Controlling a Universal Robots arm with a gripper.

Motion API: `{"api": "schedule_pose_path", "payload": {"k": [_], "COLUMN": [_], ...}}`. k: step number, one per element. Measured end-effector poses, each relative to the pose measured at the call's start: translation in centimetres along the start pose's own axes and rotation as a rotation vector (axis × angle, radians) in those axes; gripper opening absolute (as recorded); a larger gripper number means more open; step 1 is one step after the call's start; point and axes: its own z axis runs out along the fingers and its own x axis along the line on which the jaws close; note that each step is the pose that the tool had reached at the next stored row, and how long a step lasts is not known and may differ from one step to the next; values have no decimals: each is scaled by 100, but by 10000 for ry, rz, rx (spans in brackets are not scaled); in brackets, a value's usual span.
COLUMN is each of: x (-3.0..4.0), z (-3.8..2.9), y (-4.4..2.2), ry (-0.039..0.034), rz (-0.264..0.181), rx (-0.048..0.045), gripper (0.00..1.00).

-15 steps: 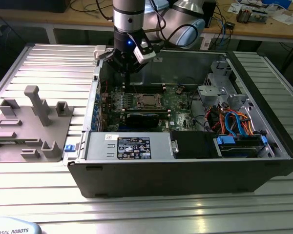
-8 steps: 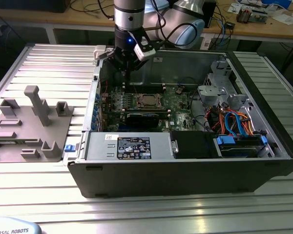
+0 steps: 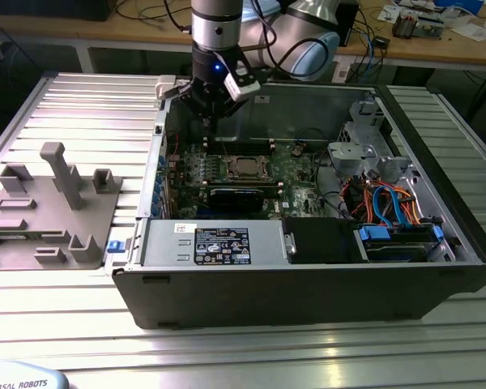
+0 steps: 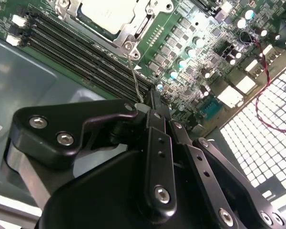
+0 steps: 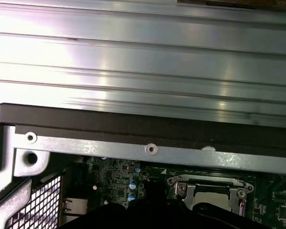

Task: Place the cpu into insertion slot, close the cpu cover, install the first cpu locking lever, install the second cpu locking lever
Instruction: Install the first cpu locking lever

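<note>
Second wrist view: cpu [image 4: 106, 12] and cpu cover [image 4: 133, 29] are cut off by the top edge of the frame; gripper [image 4: 150, 106] body blocks most of the lower half, fingertips too tightly packed to read the gap. A thin locking lever [image 4: 135, 78] runs down behind the fingers, its lower end hidden. First wrist view: insertion slot [image 5: 210, 193] half hidden by dark gripper bulk at bottom edge. Exterior view: cpu [image 3: 245, 168] too small for detail.

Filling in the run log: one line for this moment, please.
cpu: seated in insertion slot | cpu cover: closed | gripper: at thin lever wire
</note>
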Motion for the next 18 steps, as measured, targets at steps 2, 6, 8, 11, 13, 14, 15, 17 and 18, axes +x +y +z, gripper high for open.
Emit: {"api": "schedule_pose_path", "payload": {"k": [2, 6, 8, 11, 13, 14, 15, 17, 18], "x": [-26, -51, -58, -72, -80, -83, -89, -100, -110], "z": [0, -1, -1, 0, 1, 2, 1, 2, 2], "y": [-2, -5, -8, -12, -12, -13, -13, -14, -14], "ry": [0, 1, 1, 1, 2, 1, 2, 1, 2], "rz": [0, 0, 0, 0, 0, 0, 1, 0, 1], "rx": [1, 1, 1, 0, 1, 2, 2, 1, 0], "gripper": [11, 11, 11, 11, 11, 11, 11, 11, 11]}}
